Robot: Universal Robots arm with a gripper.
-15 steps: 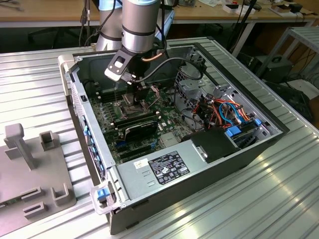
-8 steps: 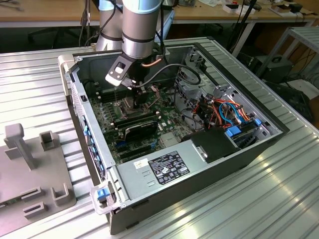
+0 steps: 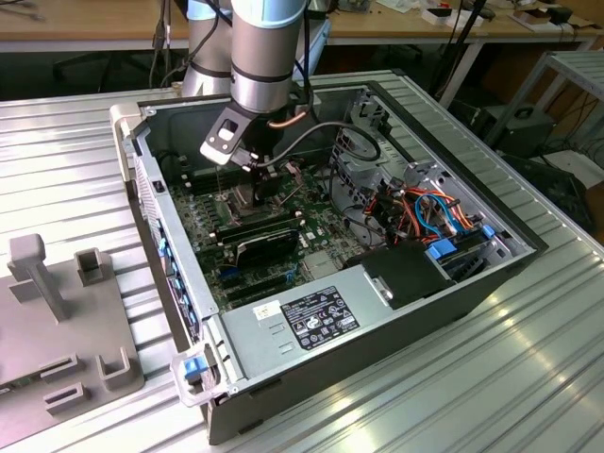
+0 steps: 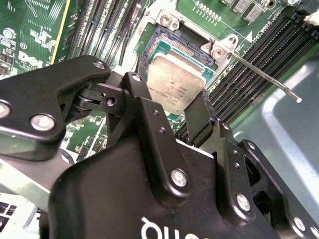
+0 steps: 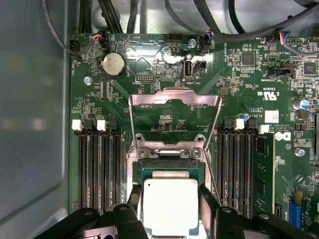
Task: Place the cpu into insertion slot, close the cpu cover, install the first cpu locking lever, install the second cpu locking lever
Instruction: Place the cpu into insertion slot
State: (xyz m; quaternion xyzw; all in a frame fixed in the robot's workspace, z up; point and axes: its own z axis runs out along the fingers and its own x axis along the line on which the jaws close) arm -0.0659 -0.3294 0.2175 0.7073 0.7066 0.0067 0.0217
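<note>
1. Open computer case (image 3: 396, 363) lies flat on ribbed metal bench (image 3: 538, 377). The arm comes down into it over the green motherboard (image 3: 311, 222).
2. Hand (image 3: 257, 184) sits low over the insertion slot (image 5: 172, 163), near the middle of the board.
3. Hand set narrow: in both wrist views the two black fingers (image 5: 206, 195) bracket the cpu (image 4: 175, 79) on opposite edges. They look to be touching it, so it reads as a grip on the chip.
4. Cpu is silver top up, square to the slot and directly over it. Can't tell whether it is fully seated or a hair above the contacts; the fingers hide the near edges.
5. Cpu cover (image 5: 174, 94) is swung up on its hinge at the slot's far edge, board visible through its window.
6. One locking lever (image 4: 264, 74) is unlatched, a thin rod angling out over the memory slots (image 4: 249, 87).
7. Black memory slots flank the insertion slot on both sides.
</note>
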